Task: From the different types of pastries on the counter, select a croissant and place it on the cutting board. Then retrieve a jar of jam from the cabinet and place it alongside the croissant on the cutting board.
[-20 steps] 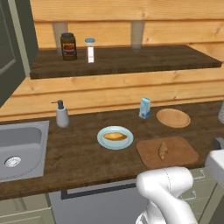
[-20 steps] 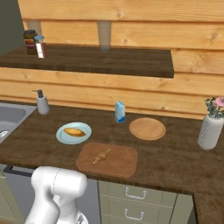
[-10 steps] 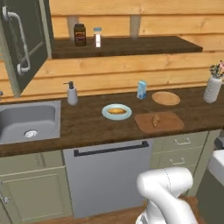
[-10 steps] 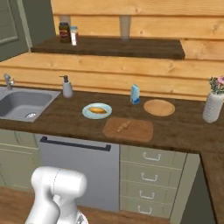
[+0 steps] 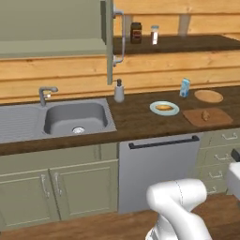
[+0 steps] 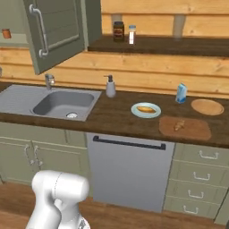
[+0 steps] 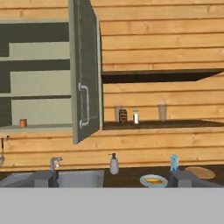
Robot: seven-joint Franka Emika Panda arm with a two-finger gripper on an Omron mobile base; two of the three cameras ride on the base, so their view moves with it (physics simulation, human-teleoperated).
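The jar of jam point(image 7: 22, 123) is sitting upright on the pale lower shelf inside the cabinet point(image 7: 39, 83), near that shelf's left end in the hand view, and it is also showing at the far left of the right base view point(image 6: 6, 33). In the hand view it is lying well above and to the left of the gripper point(image 7: 111, 178), whose two dark fingertips point(image 7: 43, 178) are standing wide apart at the bottom of the picture with nothing between them. The jar is too small to give any long axis beyond standing on its base with the lid up. The cabinet door point(image 7: 85, 74) is hanging open, its handle facing the room.

The croissant point(image 6: 179, 125) is lying on the cutting board point(image 6: 197, 132), toward the board's middle, its length running roughly from the front edge toward the wall, slightly slanted. Just behind the board, the round wooden plate point(image 6: 207, 106) is resting on the counter point(image 6: 112, 116). To the board's left, a pale blue plate point(image 6: 146, 110) is carrying the oblong pastry point(image 6: 146, 108), whose long axis is running along the counter. A blue carton point(image 6: 180, 93) is standing near the wall, a soap dispenser point(image 6: 110, 86) is standing beside the sink point(image 6: 62, 102), and a dark jar point(image 6: 118, 31) and a shaker point(image 6: 131, 34) are sitting on the open shelf point(image 6: 179, 44).
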